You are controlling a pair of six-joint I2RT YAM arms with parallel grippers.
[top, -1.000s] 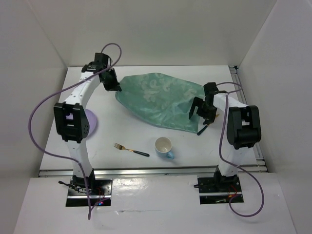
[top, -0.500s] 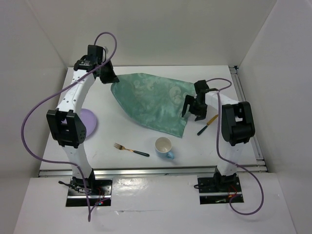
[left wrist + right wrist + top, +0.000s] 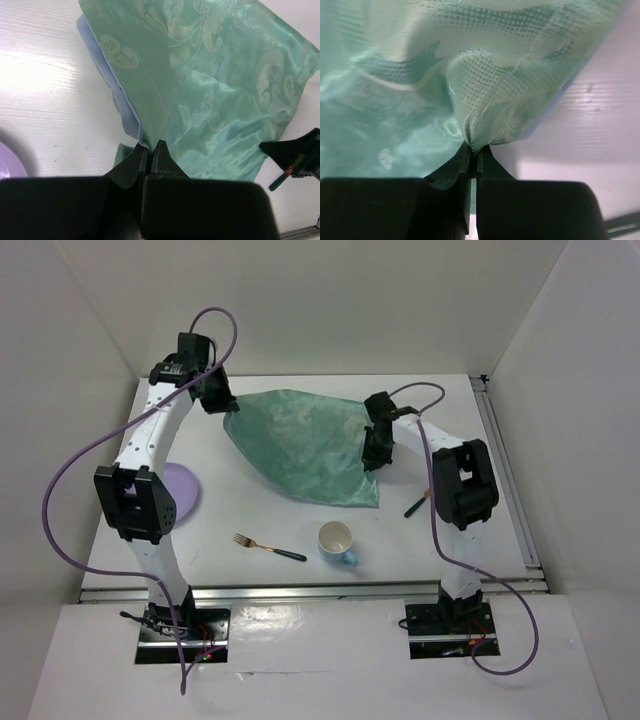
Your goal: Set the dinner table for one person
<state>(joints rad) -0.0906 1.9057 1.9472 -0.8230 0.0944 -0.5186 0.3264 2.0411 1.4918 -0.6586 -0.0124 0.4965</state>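
The large flat white rectangular bench with metal rail edges (image 3: 280, 525) fills the workspace and carries everything else. It is rigid and fixed, not a thing to be lifted; the setting gets built on top of it.

The teal-green patterned satin cloth (image 3: 305, 445) lies across the far middle of the bench, rumpled and partly folded, with a pale blue underside showing along its left edge. It looks light, limp and slippery. It would likely sag and slide if held by a single point, so two well-separated edge grips suit it best, pulled apart gently to flatten it.

The left claw (image 3: 149, 147) is closed tight on the cloth's far left edge, the fabric running between its tips. The right claw (image 3: 472, 147) is also closed, pinching a bunched fold at the cloth's right edge. The thin pinch on so slick a weave could slip under tension.

A round lilac plate (image 3: 190, 490) sits near the left edge, partly hidden by the left arm. A white and blue mug (image 3: 337, 542) stands upright near the front, just off the cloth's near corner. Beside it on the left lies a gold fork with a dark handle (image 3: 268, 547). A dark-handled utensil (image 3: 417, 505), probably a knife, lies partly behind the right arm.
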